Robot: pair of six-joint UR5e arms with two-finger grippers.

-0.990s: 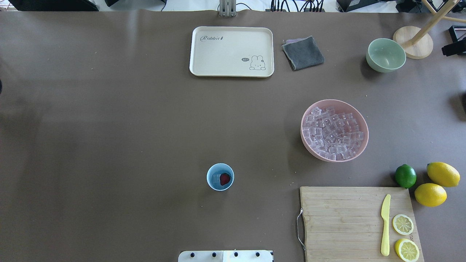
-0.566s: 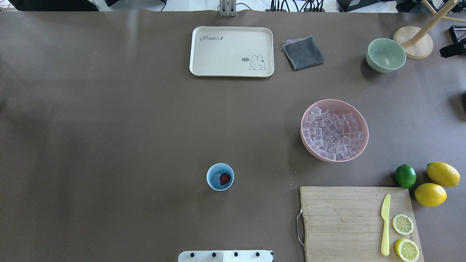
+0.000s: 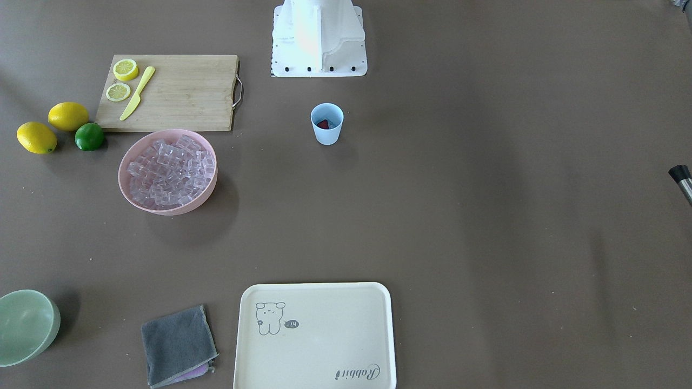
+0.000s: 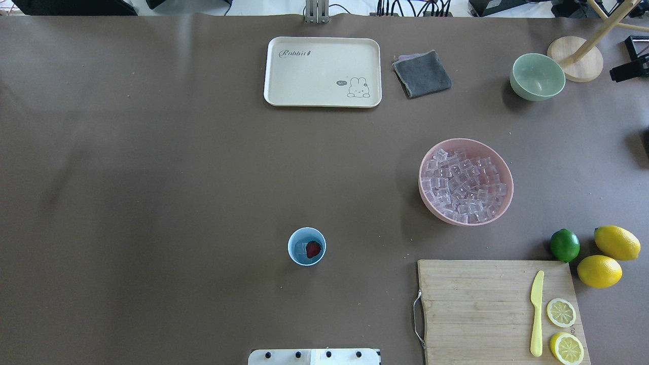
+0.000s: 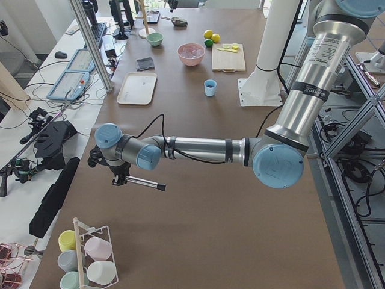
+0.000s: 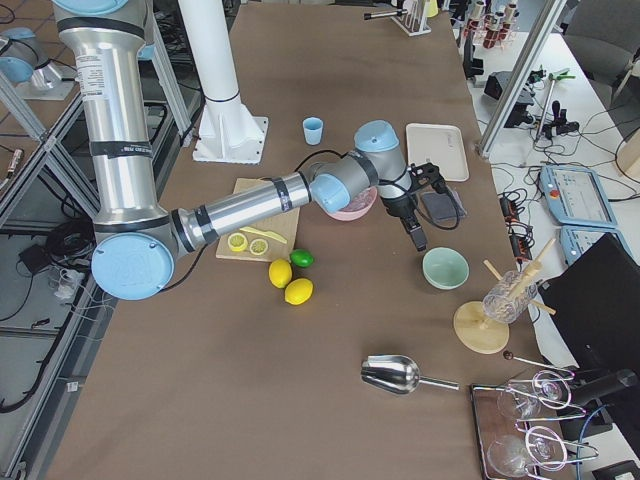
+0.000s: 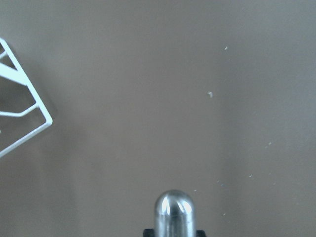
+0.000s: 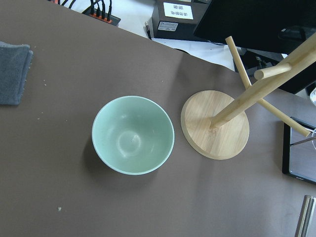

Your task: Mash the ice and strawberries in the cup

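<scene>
Light blue cup (image 4: 295,238) sits upright near the robot's base, about mid-table, well apart from everything else. We can see 1 dark red strawberry (image 4: 314,249) down inside it, right beside 1 clear cube of ice (image 4: 302,248). The rest of the ice fills the pink bowl (image 4: 441,215) off to the robot's right.

Only writing we can read: "Rabbit" in script on the cream tray (image 4: 322,71). It has a little bunny drawing and a speech bubble in the corner, too small for us to make out.

So the left gripper (image 5: 118,176) is way down at the table's left end, near a white wire rack (image 5: 78,250) of cups and nowhere near the cup. A metal rod (image 5: 147,183) with a black tip sticks out sideways from it, level with the table. Its rounded shiny end shows at the bottom of the left wrist view. The claw stands mostly closed, gripping the rod.

Then the right gripper (image 6: 413,228) hangs above the table between the grey cloth (image 6: 440,207) and the pale green bowl (image 6: 445,268). Its wrist view looks straight down into that bowl, next to a round wooden stand (image 8: 215,124). We can't tell if that claw is open or closed, but it has nothing in it.
</scene>
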